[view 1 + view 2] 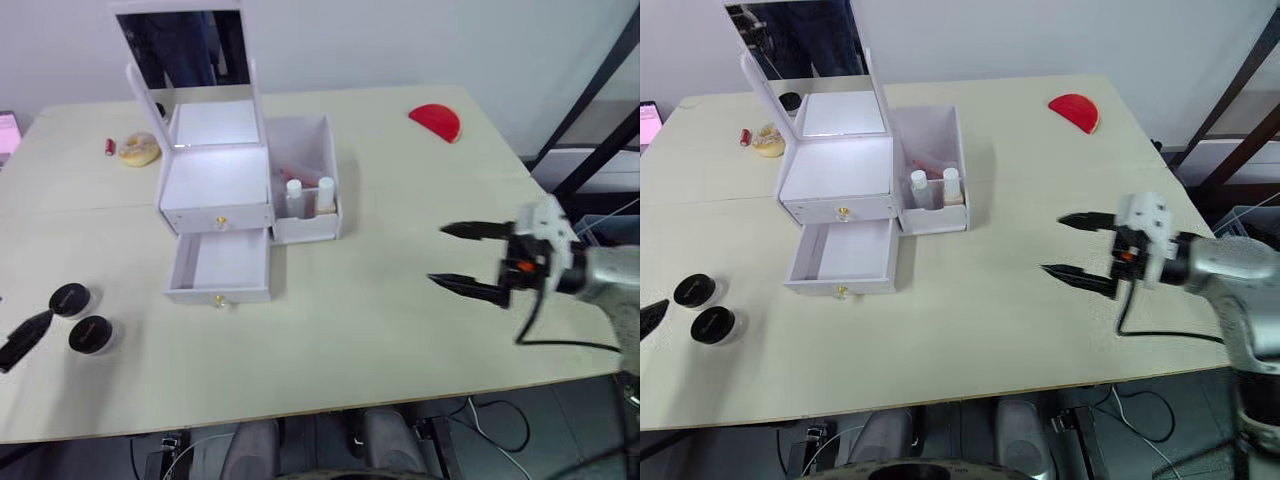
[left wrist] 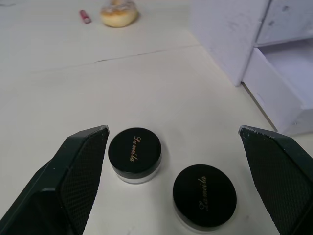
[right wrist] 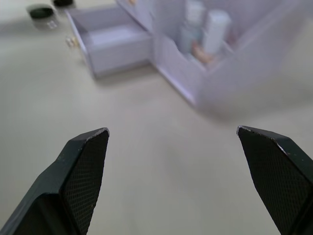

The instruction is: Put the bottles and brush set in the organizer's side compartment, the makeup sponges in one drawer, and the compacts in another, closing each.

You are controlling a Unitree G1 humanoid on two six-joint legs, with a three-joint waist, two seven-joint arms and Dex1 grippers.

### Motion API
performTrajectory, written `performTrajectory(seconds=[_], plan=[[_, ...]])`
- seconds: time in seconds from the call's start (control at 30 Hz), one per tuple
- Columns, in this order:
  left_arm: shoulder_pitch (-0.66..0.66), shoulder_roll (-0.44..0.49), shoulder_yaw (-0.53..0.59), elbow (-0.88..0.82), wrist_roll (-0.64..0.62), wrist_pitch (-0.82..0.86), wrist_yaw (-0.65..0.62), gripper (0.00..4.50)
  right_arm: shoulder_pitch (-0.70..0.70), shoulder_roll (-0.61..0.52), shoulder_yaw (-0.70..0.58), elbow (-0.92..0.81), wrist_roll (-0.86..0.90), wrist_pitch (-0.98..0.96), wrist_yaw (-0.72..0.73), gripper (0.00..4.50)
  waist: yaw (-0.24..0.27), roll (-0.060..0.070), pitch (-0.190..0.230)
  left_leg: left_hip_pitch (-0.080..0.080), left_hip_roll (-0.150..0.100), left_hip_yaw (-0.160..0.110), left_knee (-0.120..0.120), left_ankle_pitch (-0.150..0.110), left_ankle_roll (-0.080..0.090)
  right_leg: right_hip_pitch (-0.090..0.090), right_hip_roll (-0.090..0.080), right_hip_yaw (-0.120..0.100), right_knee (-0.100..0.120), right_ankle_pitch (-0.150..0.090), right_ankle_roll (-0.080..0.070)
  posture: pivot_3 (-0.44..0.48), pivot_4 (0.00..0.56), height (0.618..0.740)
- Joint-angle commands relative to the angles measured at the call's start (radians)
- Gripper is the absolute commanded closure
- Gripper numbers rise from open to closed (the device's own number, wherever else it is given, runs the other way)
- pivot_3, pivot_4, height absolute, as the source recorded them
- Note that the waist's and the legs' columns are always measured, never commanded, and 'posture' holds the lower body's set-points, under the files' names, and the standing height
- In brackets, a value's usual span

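The organizer (image 1: 245, 170) has its lower drawer (image 1: 220, 265) pulled out and empty, with bottles (image 1: 308, 196) standing in its side compartment. Two black compacts (image 2: 168, 174) lie on the tabletop (image 1: 400, 320) left of it, ahead of and below the left gripper's (image 2: 178, 183) spread jaws. Closing now would catch neither. The right gripper (image 1: 462, 258) hangs spread, well right of the organizer.

text: gold script, seemingly "La meila" | on: black lid of near compact (image 2: 204, 195); same script | on: far compact (image 2: 134, 151)
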Motion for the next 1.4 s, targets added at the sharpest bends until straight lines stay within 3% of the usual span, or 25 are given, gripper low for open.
performTrajectory(seconds=[0.03, 0.17, 0.27, 0.67, 0.97, 1.27, 1.4], plan=[[0.021, -0.109, -0.033, -0.143, 0.051, -0.012, 0.176, 0.02, -0.094, 0.050, 0.073, -0.099, 0.042, 0.085, -0.076, 0.00, 0.005, -0.001, -0.001, 0.000, 0.000, -0.001, 0.000, 0.000, 0.000, 0.000, 0.000, 0.000, 0.000, 0.002, -0.003, 0.000, 0.150, 0.739], [0.042, -0.232, -0.106, -0.260, 0.060, 0.015, 0.309, 0.02, -0.208, 0.116, 0.174, -0.142, 0.039, 0.163, -0.136, 0.00, 0.014, -0.003, -0.002, 0.000, 0.000, -0.001, 0.001, 0.000, 0.000, 0.001, 0.001, 0.000, 0.000, 0.002, -0.003, 0.000, 0.150, 0.739], [0.060, -0.268, -0.166, -0.319, 0.061, 0.043, 0.357, 0.02, -0.259, 0.147, 0.233, -0.161, 0.030, 0.193, -0.153, 0.00, 0.021, -0.004, -0.003, 0.000, 0.000, -0.001, 0.002, 0.000, 0.000, 0.001, 0.001, 0.000, 0.000, 0.002, -0.004, 0.000, 0.150, 0.739], [-0.013, -0.249, -0.333, -0.233, 0.190, 0.041, 0.474, 0.02, -0.290, 0.196, 0.314, -0.178, 0.015, 0.205, -0.168, 0.00, 0.022, -0.004, -0.003, 0.000, 0.000, -0.002, 0.002, 0.000, 0.000, 0.001, 0.003, 0.000, 0.001, 0.003, -0.004, 0.000, 0.150, 0.739], [-0.070, -0.236, -0.359, -0.122, 0.221, 0.017, 0.489, 0.02, -0.292, 0.201, 0.320, -0.185, 0.013, 0.215, -0.177, 0.00, 0.021, -0.004, -0.004, 0.001, 0.001, -0.002, 0.001, 0.000, 0.000, 0.001, 0.004, 0.000, 0.001, 0.003, -0.005, 0.000, 0.150, 0.739], [-0.084, -0.237, -0.376, -0.120, 0.213, 0.005, 0.479, 0.02, -0.289, 0.197, 0.318, -0.184, 0.007, 0.219, -0.187, 0.00, 0.022, -0.004, -0.004, 0.001, 0.001, -0.002, 0.001, 0.000, 0.000, 0.001, 0.004, 0.000, 0.001, 0.003, -0.005, 0.000, 0.150, 0.739], [-0.085, -0.234, -0.368, -0.128, 0.208, 0.002, 0.479, 1.35, -0.285, 0.198, 0.315, -0.187, 0.010, 0.220, -0.191, 0.00, 0.021, -0.004, -0.004, 0.001, 0.001, -0.002, 0.001, 0.000, 0.000, 0.001, 0.004, 0.000, 0.001, 0.003, -0.005, 0.000, 0.150, 0.739]])
